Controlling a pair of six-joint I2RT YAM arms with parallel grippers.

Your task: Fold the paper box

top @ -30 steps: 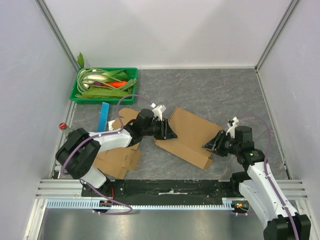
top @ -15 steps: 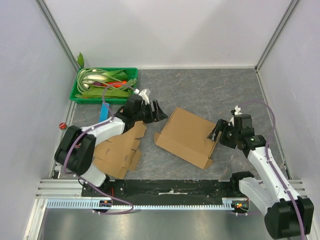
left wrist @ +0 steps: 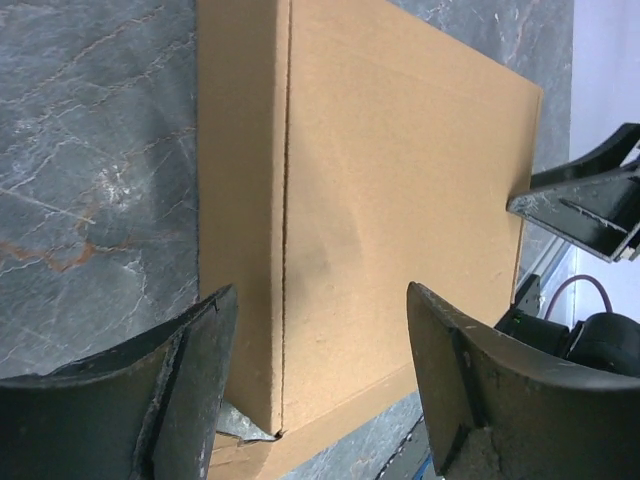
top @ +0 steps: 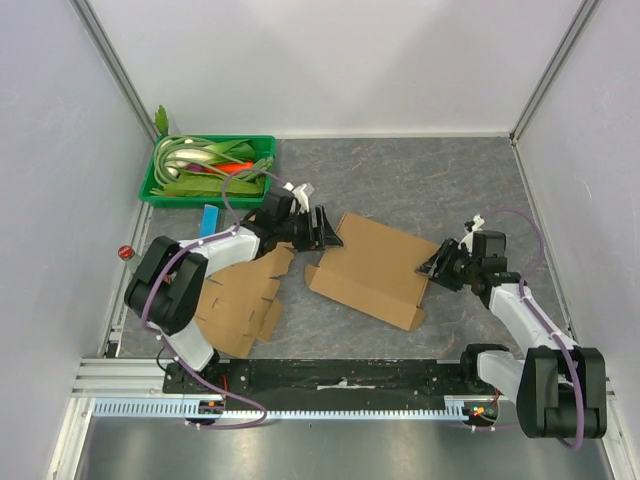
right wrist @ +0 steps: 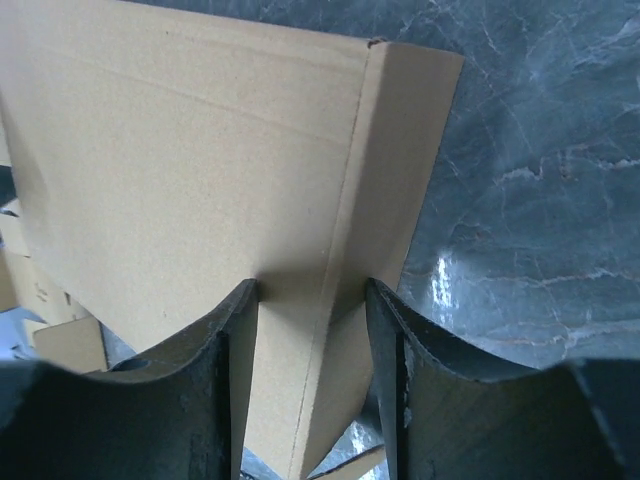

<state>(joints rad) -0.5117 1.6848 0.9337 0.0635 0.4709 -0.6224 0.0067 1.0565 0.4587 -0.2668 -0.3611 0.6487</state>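
Paper box (top: 370, 270) lies flat between my two tools. Left gripper (top: 328, 232) gapes wide, empty, its crease dead ahead. Right gripper (top: 432, 262), part-open and empty, straddles the opposite fold.

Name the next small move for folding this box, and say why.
Probably close the right gripper on the box edge it straddles: its open jaws flank the creased side flap, while the left gripper hangs open over the opposite crease, gripping nothing.

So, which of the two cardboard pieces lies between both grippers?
The plain rectangular box blank at centre, with a folded-up edge; the other cardboard piece, at the left, is flat with notched flaps.
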